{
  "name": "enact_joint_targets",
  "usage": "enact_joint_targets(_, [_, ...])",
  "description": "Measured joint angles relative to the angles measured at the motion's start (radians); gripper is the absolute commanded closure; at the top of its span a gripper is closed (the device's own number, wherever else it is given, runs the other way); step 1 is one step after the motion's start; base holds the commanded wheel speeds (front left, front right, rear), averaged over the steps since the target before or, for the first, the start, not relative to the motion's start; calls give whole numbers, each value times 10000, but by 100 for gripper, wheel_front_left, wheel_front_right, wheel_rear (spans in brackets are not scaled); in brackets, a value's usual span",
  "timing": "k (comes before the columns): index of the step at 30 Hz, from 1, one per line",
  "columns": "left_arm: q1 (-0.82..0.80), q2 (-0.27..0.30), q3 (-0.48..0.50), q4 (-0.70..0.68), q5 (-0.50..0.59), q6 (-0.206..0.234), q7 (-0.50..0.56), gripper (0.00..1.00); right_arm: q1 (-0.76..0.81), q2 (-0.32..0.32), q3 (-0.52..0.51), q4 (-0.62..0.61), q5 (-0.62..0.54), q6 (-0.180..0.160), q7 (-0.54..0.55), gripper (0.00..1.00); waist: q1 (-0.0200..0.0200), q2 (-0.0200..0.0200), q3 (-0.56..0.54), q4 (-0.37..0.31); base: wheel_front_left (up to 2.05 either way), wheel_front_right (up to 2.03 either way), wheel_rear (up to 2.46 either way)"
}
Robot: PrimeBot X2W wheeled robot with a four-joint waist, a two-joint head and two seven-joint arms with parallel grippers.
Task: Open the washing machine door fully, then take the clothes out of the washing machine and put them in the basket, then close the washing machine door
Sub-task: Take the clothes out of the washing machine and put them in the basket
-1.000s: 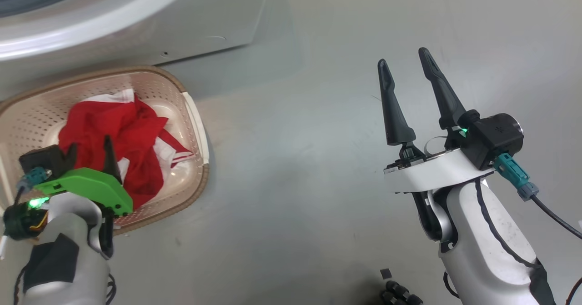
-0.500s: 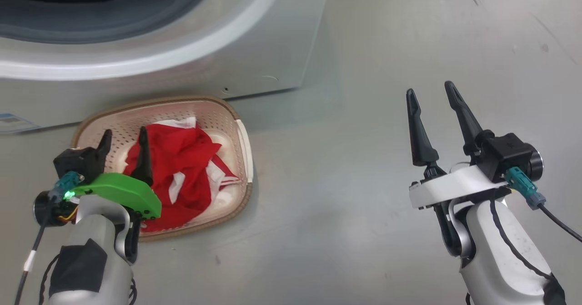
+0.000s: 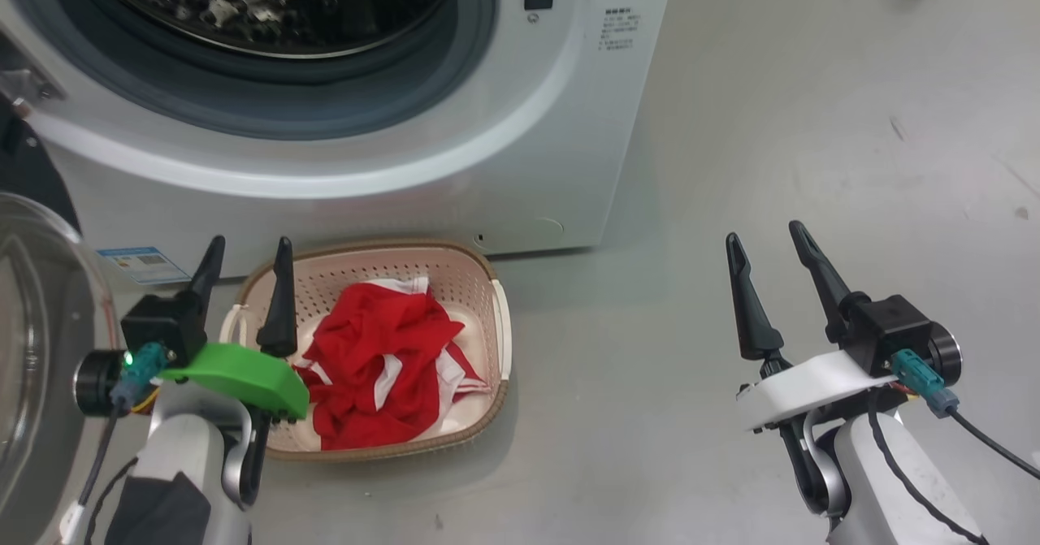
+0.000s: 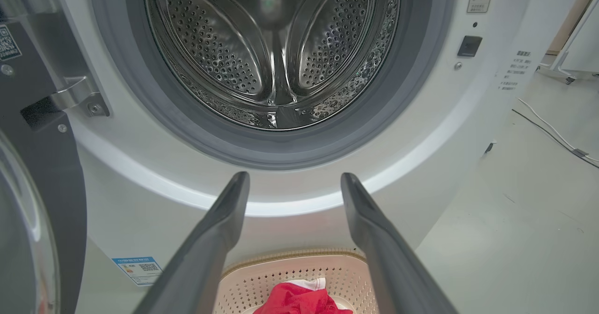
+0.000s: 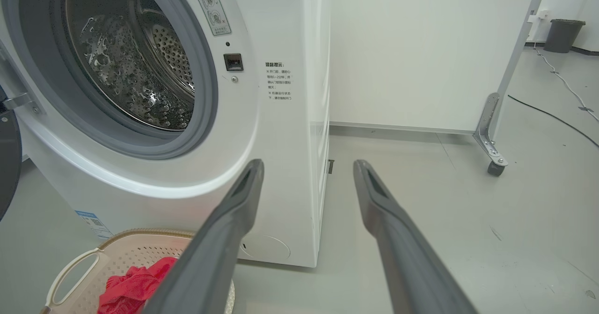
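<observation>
Head view: left claw (image 3: pixel 251 242) and right claw (image 3: pixel 763 231) spread, empty.

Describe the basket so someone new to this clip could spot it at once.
Start at the big white washing machine. On the floor in front of it sits the basket: cream, perforated, brown-rimmed. It alone holds the red clothes.

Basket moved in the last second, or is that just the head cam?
No. The basket keeps its place before the washing machine, right rim just left of the round cover at its lower right corner; the camera shifted.
</observation>
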Motion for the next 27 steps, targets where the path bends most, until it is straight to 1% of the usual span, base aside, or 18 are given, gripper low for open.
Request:
enact_joint_targets(8, [1009,-6,-142,-777,169,33,0,0,495,0,-50,161,0,50,0,0,0,0,-906,291,0,0,0])
enact_joint_targets(13, [1745,-12,-265,-1064,196,136,0,0,826,8,-105,184,2,52,0,0,0,-1,-1378,384,0,0,0])
enact_joint_targets(27, [3169,-13,-433,-1866,209,401,2,0,1522,23,-221,244,4,52,2,0,0,-1,-2219,498,0,0,0])
